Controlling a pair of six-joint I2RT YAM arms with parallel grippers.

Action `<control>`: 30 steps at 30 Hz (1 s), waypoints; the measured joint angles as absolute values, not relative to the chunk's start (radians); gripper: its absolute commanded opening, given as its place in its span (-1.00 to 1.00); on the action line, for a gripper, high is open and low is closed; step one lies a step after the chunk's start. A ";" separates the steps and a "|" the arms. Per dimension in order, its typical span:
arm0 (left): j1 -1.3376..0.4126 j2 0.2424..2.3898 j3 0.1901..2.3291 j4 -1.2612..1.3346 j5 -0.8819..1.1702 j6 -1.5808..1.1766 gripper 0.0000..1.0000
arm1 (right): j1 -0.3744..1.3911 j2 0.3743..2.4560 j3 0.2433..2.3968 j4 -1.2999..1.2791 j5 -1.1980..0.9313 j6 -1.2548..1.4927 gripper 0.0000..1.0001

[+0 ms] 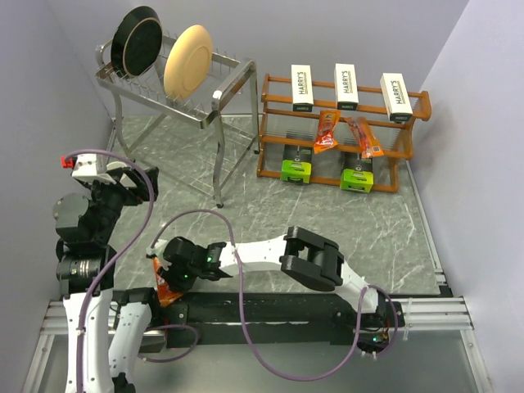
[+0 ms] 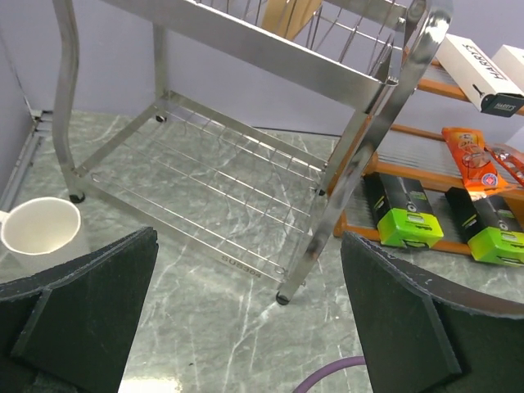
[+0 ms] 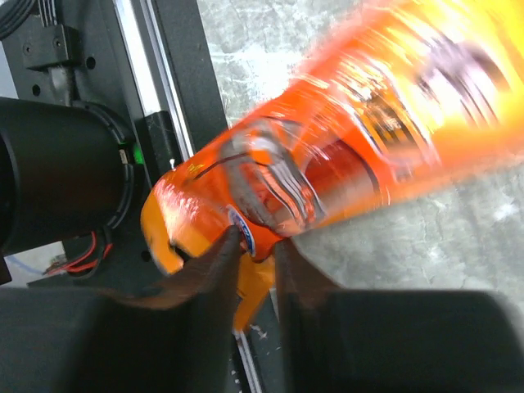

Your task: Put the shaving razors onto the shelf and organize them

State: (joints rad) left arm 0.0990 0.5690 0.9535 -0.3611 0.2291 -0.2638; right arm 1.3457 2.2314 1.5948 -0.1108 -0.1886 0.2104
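The orange-brown wooden shelf (image 1: pixel 274 147) stands at the back right. Three white HARRY'S boxes (image 1: pixel 347 85) lie on its top tier, two flat orange packs (image 1: pixel 327 131) on the middle tier, two black-and-lime packs (image 1: pixel 295 161) at the bottom. My right gripper (image 3: pixel 255 246) is shut on another flat orange razor pack (image 3: pixel 327 164) at the near left of the table, by the left arm's base; the pack (image 1: pixel 166 286) barely shows in the top view. My left gripper (image 2: pixel 250 327) is open and empty, raised, facing the metal rack.
A silver metal rack (image 1: pixel 107 78) holding a black plate (image 1: pixel 135 39) and a cream plate (image 1: pixel 187 59) stands at the back left. A white mug (image 2: pixel 45 233) sits on the table left of it. A purple cable (image 1: pixel 237 246) loops over the right arm.
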 measured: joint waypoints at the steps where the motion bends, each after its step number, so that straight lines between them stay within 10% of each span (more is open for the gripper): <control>1: 0.102 0.572 0.949 -0.358 0.234 -0.270 0.99 | 1.346 2.231 1.591 -0.104 -0.188 0.207 -0.84; 11: 0.111 0.629 0.939 -0.303 0.293 -0.273 0.99 | 1.299 2.074 1.440 -0.148 -0.200 0.115 -1.00; 22: 0.058 0.690 0.922 -0.208 0.395 -0.249 0.99 | 0.886 1.469 1.296 -0.342 -0.365 -0.057 -0.91; 30: -0.025 0.756 0.920 -0.202 0.440 -0.198 0.99 | 0.605 1.473 1.264 -0.398 -0.384 -0.142 -0.88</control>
State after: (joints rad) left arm -0.0250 0.7563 0.9195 -0.2020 0.4400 -0.1978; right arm 0.6048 1.4734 1.2644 -0.3985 -0.3836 -0.1417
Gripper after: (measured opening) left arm 0.995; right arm 0.073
